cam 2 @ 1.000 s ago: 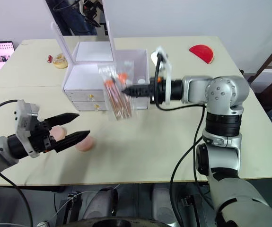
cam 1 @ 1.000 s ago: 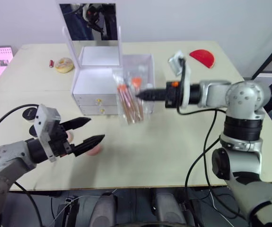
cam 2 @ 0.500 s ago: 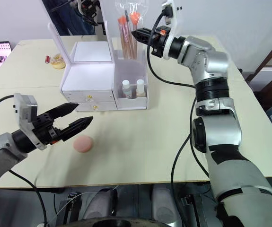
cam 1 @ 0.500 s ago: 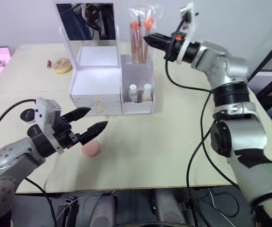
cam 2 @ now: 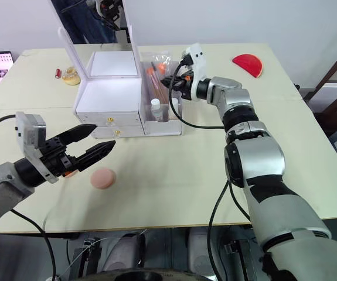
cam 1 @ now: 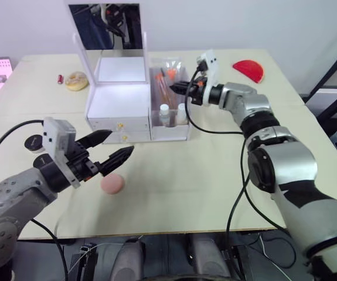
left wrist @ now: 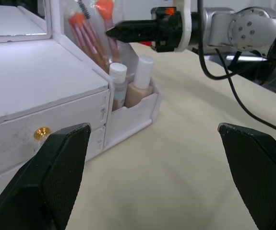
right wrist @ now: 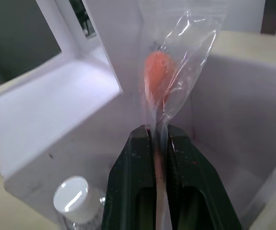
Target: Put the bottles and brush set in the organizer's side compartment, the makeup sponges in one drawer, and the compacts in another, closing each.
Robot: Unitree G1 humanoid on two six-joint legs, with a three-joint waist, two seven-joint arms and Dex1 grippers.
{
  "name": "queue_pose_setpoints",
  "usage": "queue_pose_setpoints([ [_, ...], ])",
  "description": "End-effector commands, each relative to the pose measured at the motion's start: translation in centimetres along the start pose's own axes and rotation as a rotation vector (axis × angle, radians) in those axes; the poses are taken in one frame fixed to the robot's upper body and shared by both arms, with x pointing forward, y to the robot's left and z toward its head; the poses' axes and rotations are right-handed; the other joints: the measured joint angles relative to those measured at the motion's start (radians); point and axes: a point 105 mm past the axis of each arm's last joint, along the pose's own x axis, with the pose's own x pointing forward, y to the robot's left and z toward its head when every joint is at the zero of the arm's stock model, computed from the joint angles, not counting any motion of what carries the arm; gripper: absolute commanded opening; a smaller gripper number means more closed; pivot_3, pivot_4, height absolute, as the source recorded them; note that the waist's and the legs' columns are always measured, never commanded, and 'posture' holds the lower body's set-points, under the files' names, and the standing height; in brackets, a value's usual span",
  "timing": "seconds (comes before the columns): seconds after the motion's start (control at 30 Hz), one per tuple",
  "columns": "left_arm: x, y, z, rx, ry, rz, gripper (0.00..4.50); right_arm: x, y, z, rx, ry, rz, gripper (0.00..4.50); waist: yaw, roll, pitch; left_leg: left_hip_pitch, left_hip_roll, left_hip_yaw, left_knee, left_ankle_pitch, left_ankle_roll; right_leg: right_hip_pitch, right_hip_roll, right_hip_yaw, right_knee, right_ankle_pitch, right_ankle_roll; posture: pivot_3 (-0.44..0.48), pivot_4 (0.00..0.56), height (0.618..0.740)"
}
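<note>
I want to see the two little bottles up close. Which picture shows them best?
The left wrist view: both bottles stand upright, side by side, in the organizer's side compartment. The eye views show them too, but small. The right wrist view shows one white cap below the right tool.

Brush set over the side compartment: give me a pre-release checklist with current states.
1. Right gripper pinching the brush set: ok.
2. Pouch lowered into the side compartment: ok, behind the bottles.
3. Pouch bottom resting on the bin floor: cannot tell, hidden.
4. Bottles upright in the front section: ok.
5. Left gripper open and away from the organizer: ok.
6. Drawers shut: ok; two sponges wait on the table.
</note>
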Motion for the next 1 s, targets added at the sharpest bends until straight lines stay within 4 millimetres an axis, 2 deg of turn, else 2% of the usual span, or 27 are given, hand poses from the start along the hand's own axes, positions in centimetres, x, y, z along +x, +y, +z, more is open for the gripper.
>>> queue_pose_setpoints([
  [0.03, 0.1, -0.9, 1.0, 0.041, -0.033, -0.030, 4.46, 0.4, -0.2, 0.9, -0.038, 0.003, -0.045, 0.00, -0.006, 0.000, 0.000, 0.000, 0.000, 0.000, 0.000, 0.000, 0.000, 0.000, 0.000, 0.000, 0.000, 0.000, 0.000, 0.000, 0.150, 0.739],
  [0.13, 0.2, -0.9, 0.9, 0.037, -0.031, -0.032, 4.46, 0.5, -0.3, 1.0, -0.035, 0.002, -0.060, 0.00, -0.007, 0.000, 0.000, 0.000, 0.000, 0.000, 0.000, 0.000, 0.000, 0.000, 0.000, 0.000, 0.000, 0.000, 0.000, 0.000, 0.150, 0.739],
  [0.23, 0.2, -1.0, 0.9, 0.033, -0.031, -0.034, 4.50, 0.5, -0.3, 1.6, -0.028, -0.013, -0.069, 1.24, -0.008, 0.000, 0.000, 0.000, 0.000, 0.000, 0.000, 0.000, 0.000, 0.000, 0.000, 0.000, 0.000, 0.000, 0.000, 0.000, 0.150, 0.739],
  [0.3, 0.2, -1.0, 0.9, 0.031, -0.029, -0.034, 4.50, 0.4, -0.3, 2.1, -0.024, -0.027, -0.064, 2.42, -0.008, 0.000, 0.000, 0.000, 0.000, 0.000, 0.000, 0.000, 0.000, 0.000, 0.000, 0.000, 0.000, 0.000, 0.000, 0.000, 0.150, 0.739],
  [0.33, 0.2, -1.0, 0.9, 0.031, -0.028, -0.034, 4.50, 0.3, -0.3, 2.3, -0.023, -0.036, -0.064, 2.66, -0.008, 0.000, 0.000, 0.000, 0.000, 0.000, 0.000, 0.000, 0.000, 0.000, 0.000, 0.000, 0.000, 0.000, 0.000, 0.000, 0.150, 0.739],
  [0.47, 0.3, -1.1, 0.9, 0.027, -0.028, -0.038, 4.50, 0.0, -0.5, 3.5, -0.035, -0.066, -0.070, 4.46, -0.005, 0.000, 0.000, 0.000, 0.000, 0.000, 0.000, 0.000, 0.000, 0.000, 0.000, 0.000, 0.001, 0.000, 0.000, 0.000, 0.150, 0.739],
  [0.63, 0.4, -1.1, 0.9, 0.025, -0.028, -0.041, 4.50, -0.8, -0.7, 5.3, -0.058, -0.108, -0.071, 4.46, -0.008, 0.000, 0.000, 0.000, 0.000, 0.000, 0.000, 0.000, 0.000, 0.001, 0.000, 0.000, 0.000, 0.000, 0.000, 0.000, 0.150, 0.739],
  [0.77, 0.3, -0.6, 0.8, 0.030, -0.023, -0.027, 4.50, -2.1, -0.4, 8.1, -0.110, -0.163, -0.019, 4.46, -0.008, 0.001, 0.001, 0.000, 0.000, 0.000, 0.000, 0.000, 0.000, 0.000, 0.000, 0.000, 0.000, 0.000, 0.000, 0.000, 0.150, 0.739],
  [0.9, -0.4, 0.4, 0.7, 0.038, -0.010, 0.011, 4.50, -4.9, 0.8, 10.2, -0.160, -0.187, 0.092, 4.46, -0.007, 0.002, 0.002, 0.000, 0.000, 0.000, -0.001, 0.000, 0.000, 0.000, 0.000, 0.000, -0.001, 0.000, 0.000, 0.000, 0.150, 0.739],
  [1.0, -1.4, 1.5, 0.5, 0.046, 0.012, 0.054, 4.50, -7.6, 3.1, 9.4, -0.206, -0.144, 0.172, 4.46, -0.001, 0.001, 0.001, 0.000, 0.000, 0.000, -0.001, 0.000, 0.000, 0.000, 0.000, 0.000, 0.000, -0.001, 0.001, 0.000, 0.150, 0.739],
])
